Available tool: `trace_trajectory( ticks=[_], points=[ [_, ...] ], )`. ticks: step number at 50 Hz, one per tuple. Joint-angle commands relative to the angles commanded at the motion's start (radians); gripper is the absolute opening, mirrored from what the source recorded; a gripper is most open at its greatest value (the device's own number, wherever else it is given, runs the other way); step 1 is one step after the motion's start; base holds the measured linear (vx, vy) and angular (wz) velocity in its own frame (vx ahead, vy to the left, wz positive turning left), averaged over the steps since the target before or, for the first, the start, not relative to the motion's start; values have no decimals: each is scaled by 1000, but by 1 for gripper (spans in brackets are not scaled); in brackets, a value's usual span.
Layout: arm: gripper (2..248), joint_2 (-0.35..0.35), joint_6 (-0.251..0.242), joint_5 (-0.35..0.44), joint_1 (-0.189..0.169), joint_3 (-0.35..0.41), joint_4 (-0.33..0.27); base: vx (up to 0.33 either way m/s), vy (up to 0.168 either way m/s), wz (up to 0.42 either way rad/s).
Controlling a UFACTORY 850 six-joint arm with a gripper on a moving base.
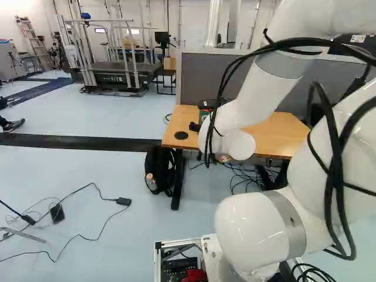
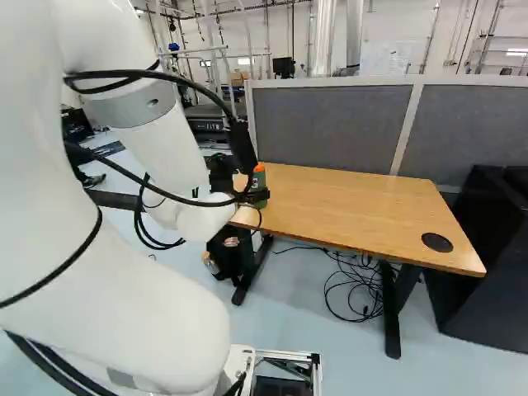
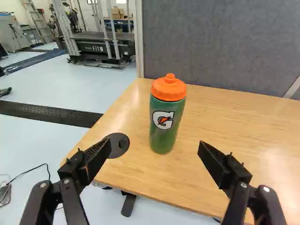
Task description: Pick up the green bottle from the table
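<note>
The black gripper (image 2: 256,196) shows partly past my forearm in the right base view, at the table's near left corner. In the wrist view my gripper (image 3: 154,149) stands wide open with nothing between its fingers. The green bottle (image 3: 162,123) is upright on the wooden table (image 3: 211,122), ahead of the gripper and roughly in line with the gap, with an orange lid (image 3: 168,87). Beyond the gripper in the right base view, the bottle (image 2: 260,183) is partly covered by a black finger.
A round black cable cover (image 3: 118,145) lies in the tabletop beside the bottle. Behind the table rises a grey partition (image 2: 330,124). A black backpack (image 1: 160,170) and loose cables (image 2: 355,285) are below the table, and a black cabinet (image 2: 487,247) stands at its far right.
</note>
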Motion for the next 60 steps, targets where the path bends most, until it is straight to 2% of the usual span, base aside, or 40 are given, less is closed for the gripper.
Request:
trace_trajectory(
  ticks=[24,39,60],
  points=[
    [247,-116,0,0,5,-113,0,0,0,0],
    [247,-137,0,0,5,-125,0,0,0,0],
    [247,-206,0,21,5,-141,0,0,0,0]
  ],
)
